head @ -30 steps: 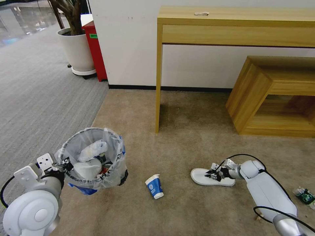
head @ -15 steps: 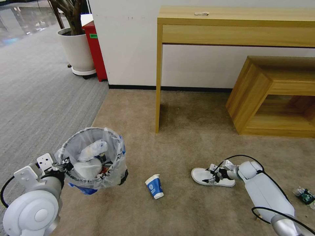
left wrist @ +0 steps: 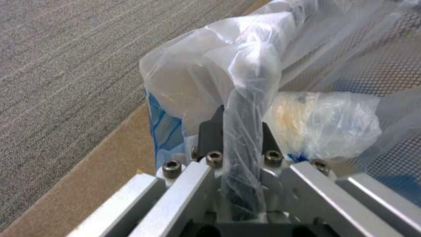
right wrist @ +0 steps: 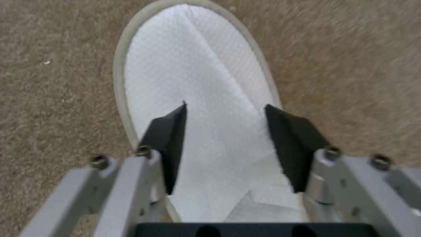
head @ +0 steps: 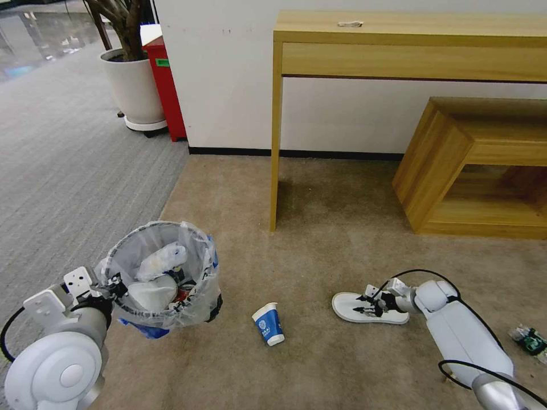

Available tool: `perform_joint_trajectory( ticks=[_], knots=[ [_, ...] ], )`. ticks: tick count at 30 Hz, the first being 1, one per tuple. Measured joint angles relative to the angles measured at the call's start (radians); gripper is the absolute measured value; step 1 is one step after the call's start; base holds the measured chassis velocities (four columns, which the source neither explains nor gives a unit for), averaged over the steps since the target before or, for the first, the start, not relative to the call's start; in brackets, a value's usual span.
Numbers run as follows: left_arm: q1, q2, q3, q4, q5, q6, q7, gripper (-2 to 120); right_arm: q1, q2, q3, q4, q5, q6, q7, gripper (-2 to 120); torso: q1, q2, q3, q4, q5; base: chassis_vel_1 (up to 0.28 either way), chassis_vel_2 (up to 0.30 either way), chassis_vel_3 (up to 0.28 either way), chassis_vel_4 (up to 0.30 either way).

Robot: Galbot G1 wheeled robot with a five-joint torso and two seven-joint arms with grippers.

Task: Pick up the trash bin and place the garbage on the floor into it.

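Observation:
My left gripper (head: 115, 283) is shut on the rim of the black trash bin (head: 165, 310), holding it off the beige carpet floor (head: 319, 364). Its clear liner (left wrist: 245, 65) is pinched between the black pads (left wrist: 210, 135). White crumpled litter lies inside the bin. A white slipper (head: 348, 306) rests flat on the carpet. Low over it hovers my right gripper (head: 362, 304), open, with both black pads (right wrist: 169, 138) over the slipper's (right wrist: 206, 82) upper. A blue-white paper cup (head: 268, 323) lies on its side between bin and slipper. A small green-label bottle (head: 530, 339) is at the far right.
A tall wooden console table (head: 399, 40) stands against the wall, its leg (head: 275, 148) on the carpet ahead. A low wooden bench (head: 467, 165) sits to the right. A potted plant (head: 132, 85) and red box (head: 165, 85) stand on grey striped carpet (head: 62, 165).
My right gripper opened wider over the slipper and its fingers now straddle the upper. The left arm and the bin stayed still.

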State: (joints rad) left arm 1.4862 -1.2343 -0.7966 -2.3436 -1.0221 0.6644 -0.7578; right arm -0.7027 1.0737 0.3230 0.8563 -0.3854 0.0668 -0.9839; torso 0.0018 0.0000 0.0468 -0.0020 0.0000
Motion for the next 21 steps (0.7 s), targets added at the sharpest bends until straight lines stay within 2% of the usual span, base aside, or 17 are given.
perform_joint_trajectory(
  ticks=[1, 3, 5, 9, 12, 21],
  knots=[
    [0.0, -0.002, 0.0, 0.0, 0.002, 0.0, 0.0, 1, 0.0, -0.009, -0.001, 0.015, 0.011, 0.004, -0.005, 59, 0.0, 0.0, 0.0, 0.0, -0.0001, 0.0, 0.0, 0.0, 0.0],
    [0.0, -0.003, 0.001, 0.0, 0.002, 0.0, 0.0, 1, 0.001, -0.011, -0.002, 0.017, 0.013, 0.004, -0.006, 63, 0.0, 0.0, 0.0, 0.0, -0.0002, 0.0, 0.0, 0.0, 0.0],
    [0.0, -0.005, 0.002, 0.0, 0.004, 0.0, 0.0, 1, 0.007, -0.018, -0.002, 0.017, 0.015, 0.009, -0.01, 72, 0.0, 0.0, 0.0, 0.0, 0.0, 0.0, 0.0, 0.0, 0.0],
    [0.0, -0.005, 0.002, 0.001, 0.004, 0.0, 0.0, 1, 0.009, -0.022, -0.002, 0.017, 0.015, 0.014, -0.013, 75, 0.0, 0.0, 0.0, 0.0, 0.0, 0.0, 0.0, 0.0, 0.0],
    [-0.002, -0.004, 0.003, 0.003, 0.004, 0.0, 0.0, 1, 0.013, -0.023, -0.002, 0.011, 0.014, 0.019, -0.014, 82, 0.0, 0.0, 0.0, 0.0, 0.0, 0.0, 0.0, 0.0, 0.0],
    [-0.002, -0.005, 0.004, 0.006, 0.005, 0.0, 0.001, 1, 0.017, -0.006, -0.001, -0.014, -0.006, 0.029, -0.022, 82, 0.0, 0.0, 0.0, 0.0, 0.0, 0.0, 0.0, 0.0, 0.0]
  ],
)
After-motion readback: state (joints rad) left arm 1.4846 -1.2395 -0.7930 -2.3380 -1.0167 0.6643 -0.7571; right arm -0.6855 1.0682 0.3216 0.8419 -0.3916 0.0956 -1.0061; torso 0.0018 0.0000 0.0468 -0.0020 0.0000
